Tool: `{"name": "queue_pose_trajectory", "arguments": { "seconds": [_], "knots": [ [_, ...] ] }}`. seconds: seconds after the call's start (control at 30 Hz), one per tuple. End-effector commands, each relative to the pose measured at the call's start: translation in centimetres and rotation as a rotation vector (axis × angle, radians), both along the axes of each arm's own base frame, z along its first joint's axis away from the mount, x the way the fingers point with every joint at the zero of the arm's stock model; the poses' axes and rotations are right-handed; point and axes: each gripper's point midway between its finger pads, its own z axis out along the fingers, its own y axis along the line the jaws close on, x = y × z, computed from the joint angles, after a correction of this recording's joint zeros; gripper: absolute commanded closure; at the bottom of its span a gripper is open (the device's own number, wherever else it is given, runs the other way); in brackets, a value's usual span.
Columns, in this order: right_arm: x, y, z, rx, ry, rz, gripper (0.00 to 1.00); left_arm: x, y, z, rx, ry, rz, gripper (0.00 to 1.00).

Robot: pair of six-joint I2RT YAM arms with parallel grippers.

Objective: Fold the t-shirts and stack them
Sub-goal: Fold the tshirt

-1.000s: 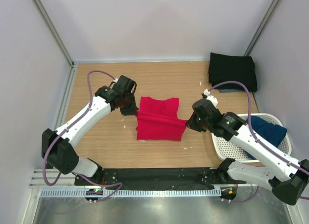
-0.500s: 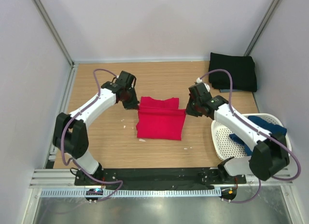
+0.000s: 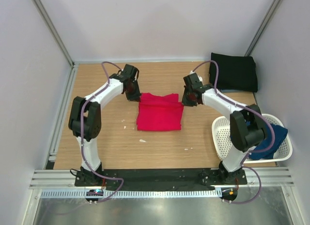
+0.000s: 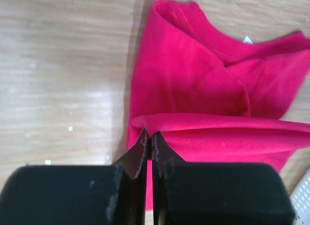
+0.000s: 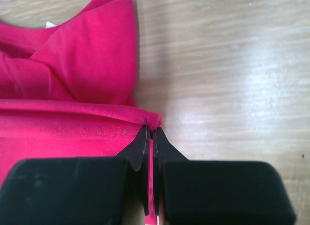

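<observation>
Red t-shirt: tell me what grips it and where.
Both grippers hold the red t-shirt. The left gripper is shut on the left end of its raised folded edge, the right gripper on the right end.

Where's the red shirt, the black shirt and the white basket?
red shirt (image 3: pixel 160 116): top view, middle of the folded cloth.
black shirt (image 3: pixel 235 72): top view, middle of the folded cloth.
white basket (image 3: pixel 221 136): top view, bare holey part on its left.
</observation>
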Motion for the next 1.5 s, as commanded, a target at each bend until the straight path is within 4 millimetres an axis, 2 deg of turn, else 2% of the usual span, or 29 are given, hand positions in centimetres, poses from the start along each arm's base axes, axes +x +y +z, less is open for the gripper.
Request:
{"name": "queue_pose_trajectory", "arguments": {
  "seconds": [0.0,0.23,0.3,0.4,0.47,0.6,0.7,0.8,0.93,1.0,1.03,1.07,1.1,1.17,1.2,1.23,1.27,1.3,1.33,1.37,1.4,1.43,1.47],
  "knots": [
    [2.5,-1.8,-0.2,-0.082,-0.019,-0.018,0.99,3.0,2.4,-0.7,0.07,-0.047,0.022,1.0],
    [5.6,-1.5,-1.2,-0.101,-0.003,-0.006,0.99,6.1,2.7,-2.0,0.051,-0.053,0.027,1.0],
    [6.1,-1.6,-0.8,-0.111,-0.005,-0.001,0.99,6.8,2.6,-1.2,0.043,-0.07,0.026,1.0],
    [6.9,-1.3,1.0,-0.106,-0.041,0.008,0.99,7.1,2.4,0.6,0.027,-0.102,0.024,1.0],
    [7.3,-1.1,3.1,-0.089,-0.08,0.017,0.99,7.0,2.3,1.8,0.014,-0.119,0.026,1.0],
    [7.6,-0.2,6.6,-0.036,-0.138,0.044,0.99,6.4,2.2,5.3,-0.022,-0.174,0.036,1.0],
    [8.0,0.0,8.0,-0.028,-0.159,0.053,0.99,6.4,2.3,6.7,-0.03,-0.202,0.033,1.0],
    [8.6,0.3,8.1,-0.032,-0.152,0.068,0.99,6.7,2.4,7.6,-0.031,-0.215,0.035,1.0],
    [9.3,0.7,7.5,-0.039,-0.137,0.085,0.99,7.4,2.4,7.6,-0.038,-0.213,0.039,1.0],
    [10.0,0.5,7.5,-0.055,-0.151,0.073,0.99,7.9,2.4,6.7,-0.039,-0.202,0.044,1.0],
    [10.4,0.4,6.8,-0.065,-0.143,0.076,0.99,8.2,2.5,6.5,-0.041,-0.202,0.047,1.0],
    [10.7,0.5,6.7,-0.067,-0.147,0.08,0.99,8.7,2.6,5.3,-0.037,-0.185,0.052,1.0],
    [11.2,0.6,6.6,-0.068,-0.153,0.082,0.99,9.0,2.6,4.8,-0.039,-0.18,0.055,1.0],
    [12.3,0.7,5.3,-0.073,-0.147,0.088,0.99,10.0,2.8,4.2,-0.049,-0.18,0.067,1.0],
    [13.3,0.8,5.5,-0.063,-0.174,0.087,0.99,10.6,3.1,3.0,-0.044,-0.168,0.078,1.0],
    [13.8,0.9,4.0,-0.063,-0.155,0.09,0.99,11.1,3.3,2.3,-0.044,-0.161,0.087,1.0],
    [14.3,1.0,3.6,-0.056,-0.154,0.093,0.99,12.1,3.4,2.7,-0.053,-0.18,0.094,1.0],
    [15.4,1.4,4.0,-0.043,-0.182,0.09,0.99,12.7,3.8,1.3,-0.051,-0.159,0.106,0.99],
    [16.1,1.5,3.6,-0.036,-0.192,0.088,0.99,13.4,4.0,1.3,-0.053,-0.167,0.115,0.99],
    [16.8,1.4,2.5,-0.032,-0.185,0.078,0.99,14.6,4.1,2.2,-0.062,-0.2,0.118,0.96],
    [18.0,1.7,3.2,-0.014,-0.216,0.07,0.96,15.3,4.4,1.3,-0.062,-0.193,0.12,0.8],
    [18.6,1.8,3.4,0.003,-0.228,0.07,0.87,15.8,4.4,1.5,-0.069,-0.197,0.115,0.66],
    [19.1,2.0,3.0,0.021,-0.227,0.076,0.66,15.9,4.4,1.5,-0.075,-0.186,0.104,0.53]
  ]
}}
